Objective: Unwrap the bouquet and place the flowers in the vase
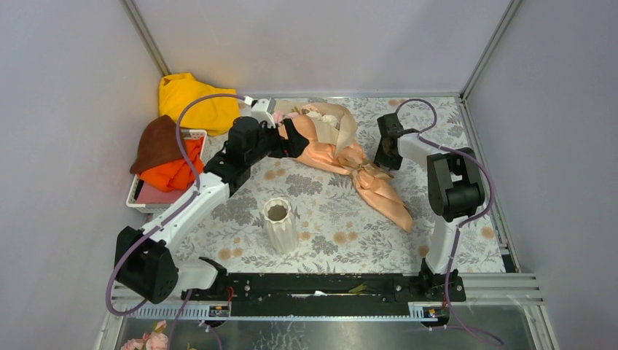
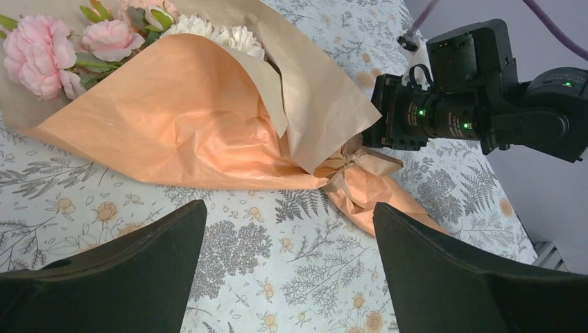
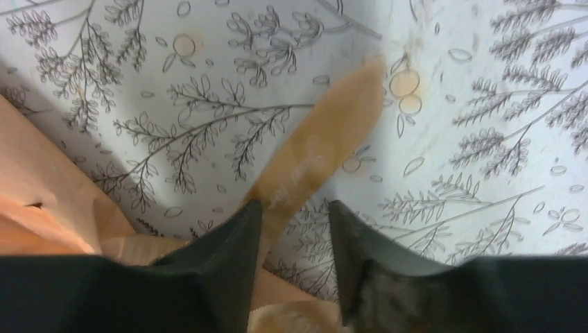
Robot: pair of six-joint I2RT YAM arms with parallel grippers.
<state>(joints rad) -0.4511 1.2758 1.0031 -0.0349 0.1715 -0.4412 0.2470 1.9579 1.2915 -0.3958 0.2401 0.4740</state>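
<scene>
Bouquet point(image 1: 331, 142) lies wrapped at the far side, well apart from the vase point(image 1: 278, 224); left gripper point(image 2: 289, 207) gapes empty, right gripper point(image 3: 295, 208) half-open astride the tie tail point(image 3: 312, 159), which sits off-centre, so a pinch may slip or drag the bundle.

Robotics lab test cell, plain grey panel walls point(image 1: 313, 44) framed by aluminium posts point(image 1: 144, 36), cabled left arm point(image 1: 191, 208) and right arm point(image 1: 441, 240) bolted to a black rail point(image 1: 313, 286) at the near edge; table point(image 1: 335, 240) under a floral printed cover, bin of bright cloths point(image 1: 133, 195) beside it
</scene>
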